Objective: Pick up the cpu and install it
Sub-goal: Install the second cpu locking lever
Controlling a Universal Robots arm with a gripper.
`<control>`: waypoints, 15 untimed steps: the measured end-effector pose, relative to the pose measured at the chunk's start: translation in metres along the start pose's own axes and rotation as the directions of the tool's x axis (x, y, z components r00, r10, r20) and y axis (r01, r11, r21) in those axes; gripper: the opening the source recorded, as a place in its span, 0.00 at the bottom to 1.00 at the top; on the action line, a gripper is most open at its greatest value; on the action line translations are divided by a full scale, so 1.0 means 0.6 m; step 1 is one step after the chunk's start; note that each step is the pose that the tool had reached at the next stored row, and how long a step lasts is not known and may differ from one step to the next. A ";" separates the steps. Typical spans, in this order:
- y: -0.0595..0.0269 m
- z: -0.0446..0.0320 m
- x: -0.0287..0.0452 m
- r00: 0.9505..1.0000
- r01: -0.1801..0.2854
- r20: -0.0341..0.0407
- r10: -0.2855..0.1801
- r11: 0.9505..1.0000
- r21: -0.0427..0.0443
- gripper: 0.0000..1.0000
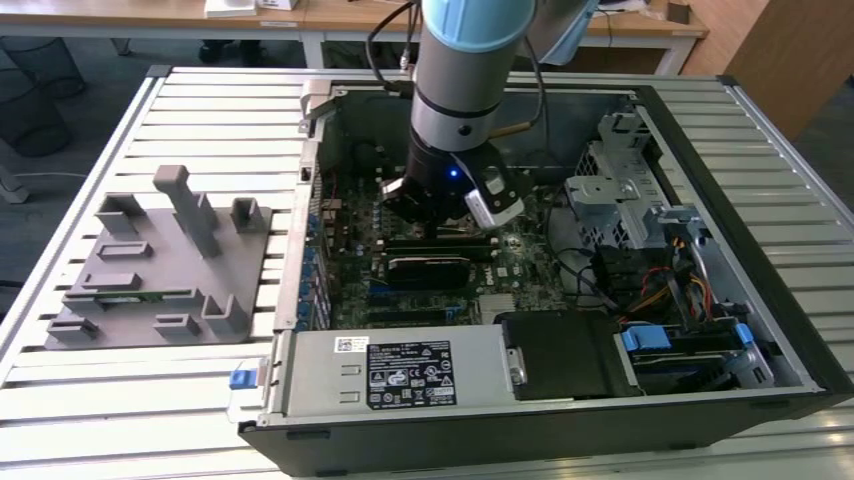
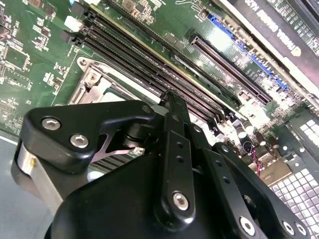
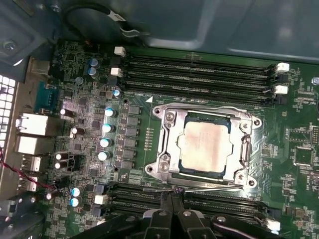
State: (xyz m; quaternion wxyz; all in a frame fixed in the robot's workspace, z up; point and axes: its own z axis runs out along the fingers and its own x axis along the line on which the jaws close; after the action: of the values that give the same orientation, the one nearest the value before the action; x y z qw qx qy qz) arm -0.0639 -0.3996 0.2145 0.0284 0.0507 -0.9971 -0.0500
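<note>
The cpu (image 3: 206,147), a flat square chip with a dull silver top, lies inside the metal socket frame (image 3: 167,164) on the green motherboard (image 3: 299,124). My gripper (image 3: 172,195) stands just beside the socket, over the memory slots, with its two black fingers pressed together and nothing visible between them. Its tips sit at the end of the thin socket lever (image 3: 214,186), which runs along that side of the frame. In the exterior view my gripper (image 1: 434,228) is low inside the open computer case, above the board. A corner of the socket frame (image 2: 94,82) shows past the fingers (image 2: 174,119).
Rows of memory slots (image 3: 199,69) flank the socket. A black graphics card (image 1: 427,268) lies on the board close to my gripper. The power supply (image 1: 400,372), drive cage (image 1: 627,190) and cables (image 1: 654,290) crowd the case. A grey fixture plate (image 1: 147,270) sits at the exterior view's left.
</note>
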 end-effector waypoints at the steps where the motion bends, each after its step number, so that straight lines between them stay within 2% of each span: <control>1: 0.000 0.000 0.000 1.000 0.000 0.000 0.000 1.000 0.000 0.11; 5: 0.000 -0.001 0.001 1.000 0.000 0.000 0.000 1.000 -0.001 0.11; 11: 0.002 -0.024 0.002 1.000 0.000 0.000 0.000 1.000 -0.001 0.11; 15: 0.001 -0.025 -0.009 1.000 0.000 -0.005 0.000 1.000 -0.002 0.11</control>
State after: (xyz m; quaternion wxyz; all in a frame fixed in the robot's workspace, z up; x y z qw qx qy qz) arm -0.0576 -0.3996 0.2293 0.0307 0.0506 -0.9970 -0.0508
